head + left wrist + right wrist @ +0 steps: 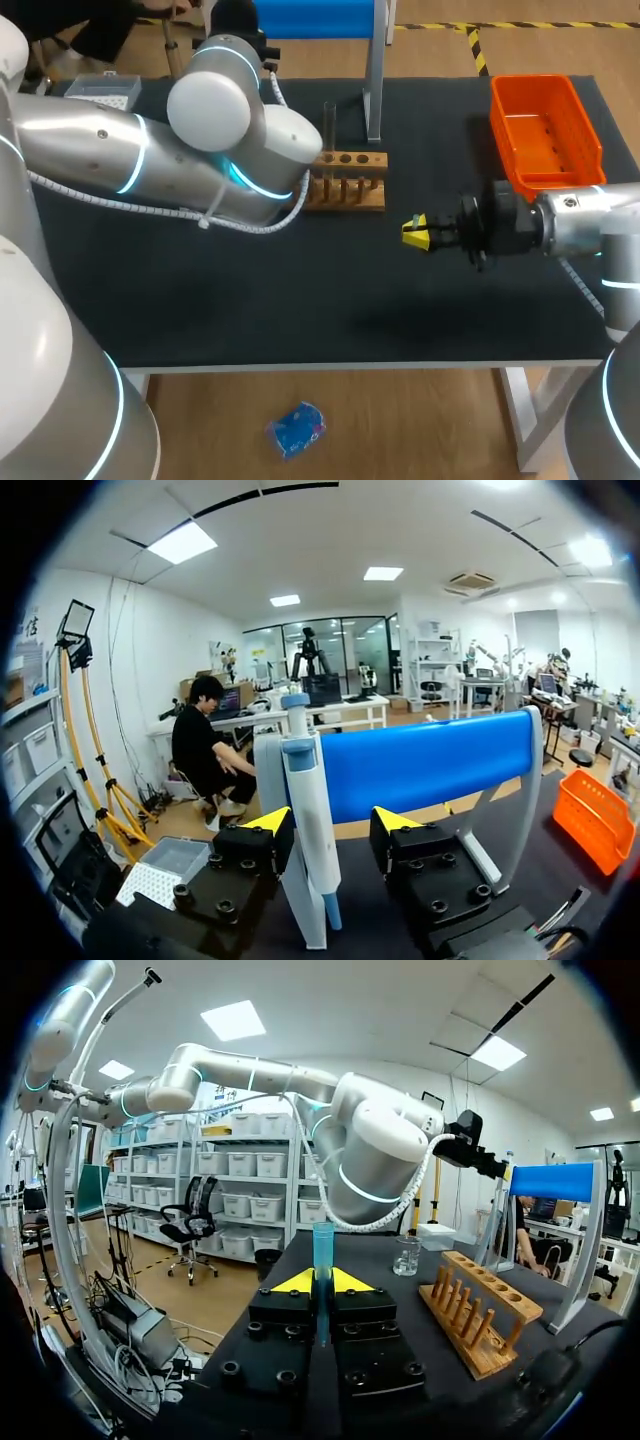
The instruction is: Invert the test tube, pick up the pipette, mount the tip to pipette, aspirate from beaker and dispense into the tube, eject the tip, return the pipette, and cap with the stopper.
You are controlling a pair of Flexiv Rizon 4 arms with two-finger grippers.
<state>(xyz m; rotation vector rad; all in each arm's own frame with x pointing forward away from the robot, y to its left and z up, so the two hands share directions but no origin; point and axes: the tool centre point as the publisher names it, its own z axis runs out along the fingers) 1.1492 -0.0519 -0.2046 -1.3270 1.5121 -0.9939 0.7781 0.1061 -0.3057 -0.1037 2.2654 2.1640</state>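
Two pincers: the left pincer [332, 822] is hanging released, the pipette [305, 790] between its fingers [262, 848]; the right pincer [322, 1282] is clenching the pipette tip [322, 1245] above the table [300, 290].

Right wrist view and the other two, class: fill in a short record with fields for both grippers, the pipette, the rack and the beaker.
left gripper: open, not gripping
pipette: upright between the left gripper's fingers
right gripper: shut on the pipette tip, held upright
rack: wooden, on the table beside the right gripper
beaker: clear, on the table near the rack's end
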